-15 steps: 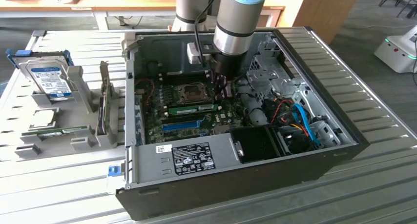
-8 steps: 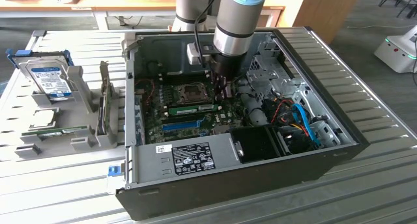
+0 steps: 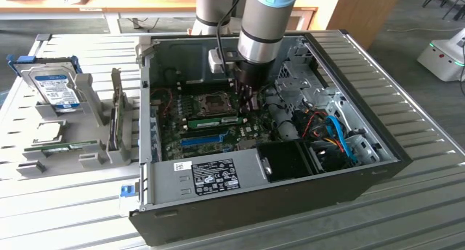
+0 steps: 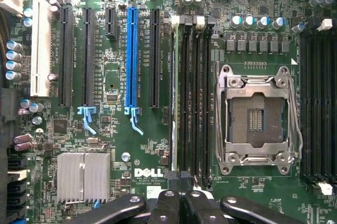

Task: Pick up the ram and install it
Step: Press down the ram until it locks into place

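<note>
Green ram [image 3: 215, 121] sits seated in a motherboard [image 3: 196, 133] slot, inside the open computer case [image 3: 378, 152].
The gripper [image 3: 245, 100] hangs just above it, jaws closed together and holding nothing; the CPU socket [image 4: 258, 119] lies beside the slots.

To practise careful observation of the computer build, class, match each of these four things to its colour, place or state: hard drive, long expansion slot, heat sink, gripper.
Things:
1. hard drive
2. long expansion slot
3. heat sink
4. gripper

Descriptions:
a. blue
b. silver and ribbed
c. standing in a grey holder outside the computer case
d. shut, over the motherboard

Pairs: 1-c, 2-a, 3-b, 4-d
</note>
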Available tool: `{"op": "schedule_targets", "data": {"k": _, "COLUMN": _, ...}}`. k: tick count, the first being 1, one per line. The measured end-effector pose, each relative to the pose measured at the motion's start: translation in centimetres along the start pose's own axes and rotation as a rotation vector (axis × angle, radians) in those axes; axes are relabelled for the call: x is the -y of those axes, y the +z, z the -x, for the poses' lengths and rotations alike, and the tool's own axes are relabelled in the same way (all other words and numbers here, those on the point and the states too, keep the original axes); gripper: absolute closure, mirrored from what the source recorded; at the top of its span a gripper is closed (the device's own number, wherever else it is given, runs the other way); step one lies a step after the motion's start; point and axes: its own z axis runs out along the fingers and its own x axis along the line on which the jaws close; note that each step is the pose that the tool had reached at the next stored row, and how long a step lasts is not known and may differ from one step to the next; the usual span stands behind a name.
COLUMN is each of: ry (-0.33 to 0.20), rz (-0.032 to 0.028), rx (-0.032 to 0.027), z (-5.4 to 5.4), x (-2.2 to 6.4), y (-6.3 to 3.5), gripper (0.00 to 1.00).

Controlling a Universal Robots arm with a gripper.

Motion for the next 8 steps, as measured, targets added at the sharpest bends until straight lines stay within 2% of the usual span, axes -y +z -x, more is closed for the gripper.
{"op": "schedule_targets", "data": {"k": 8, "ry": 0.0, "rz": 0.0, "rx": -0.0001, "z": 0.0, "x": 0.0, "y": 0.12, "gripper": 0.9}}
